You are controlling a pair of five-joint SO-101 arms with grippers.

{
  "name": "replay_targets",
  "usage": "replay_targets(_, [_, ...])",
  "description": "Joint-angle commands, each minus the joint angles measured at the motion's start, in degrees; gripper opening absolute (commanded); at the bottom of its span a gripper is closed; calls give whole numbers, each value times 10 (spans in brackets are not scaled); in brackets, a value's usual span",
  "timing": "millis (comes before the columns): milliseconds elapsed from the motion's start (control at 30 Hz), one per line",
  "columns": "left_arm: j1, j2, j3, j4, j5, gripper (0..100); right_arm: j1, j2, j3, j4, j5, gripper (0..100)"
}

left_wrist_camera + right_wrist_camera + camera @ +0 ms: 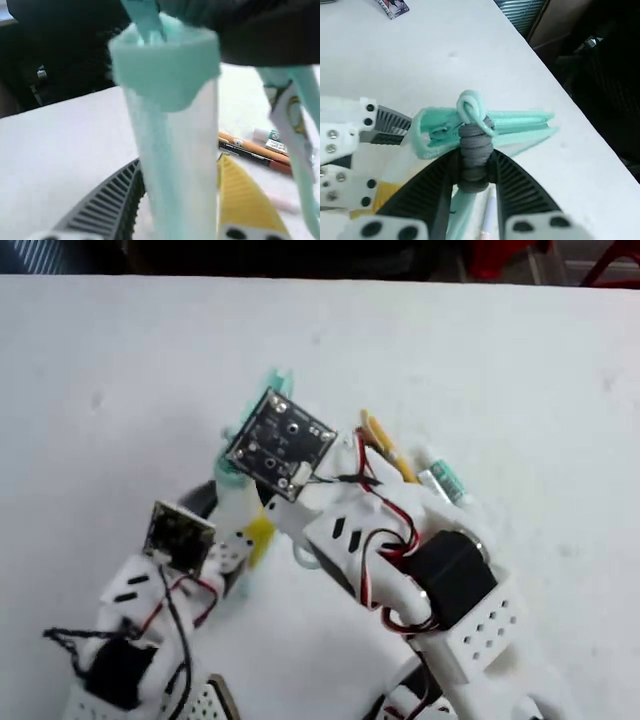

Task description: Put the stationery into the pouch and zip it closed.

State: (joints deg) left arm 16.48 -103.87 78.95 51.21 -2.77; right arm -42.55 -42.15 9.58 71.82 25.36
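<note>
Zip in hand, stationery waiting: my right jaws are pinched narrow on the grey zip pull (472,162), with its mint loop poking out just past them. My left jaws, one grey and one yellow, are closed from either side on the pouch (520,122) and grip its body. The pouch sits near the middle of the counter (500,360), under both my wrists. It is soft and mint green, with a thick padded rim at one end and a pale see-through panel down its side.

Beyond it, at 3 o'clock from the pouch, the pencils (250,150) lie loose on the counter, orange and dark side by side. A small white tube (268,135) lies just past them, toward 4 o'clock.

By my reckoning the packing is not done, since these pieces have to go in before the zip can be run shut. I cannot tell how far the zip is drawn, nor whether anything is inside the pouch.
</note>
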Motion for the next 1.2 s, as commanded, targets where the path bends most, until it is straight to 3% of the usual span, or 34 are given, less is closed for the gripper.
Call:
replay_targets(0, [4, -5, -134, 132, 14, 254, 3, -21, -4, 9, -11, 17])
replay_targets(267, [6, -5, -124, 132, 14, 248, 3, -24, -4, 52, -11, 17])
replay_targets(433, [42, -5, -120, 112, 14, 244, -33, -25, 4, 53, -11, 17])
replay_targets(667, [47, -5, -121, 108, 0, 18, -40, -24, 8, 51, -11, 17])
replay_targets(933, [47, -5, -120, 112, -27, 35, -35, -23, 4, 19, -7, 17])
replay_targets(1167, [47, -5, -119, 127, -30, 34, 20, -19, 4, -31, -6, 16])
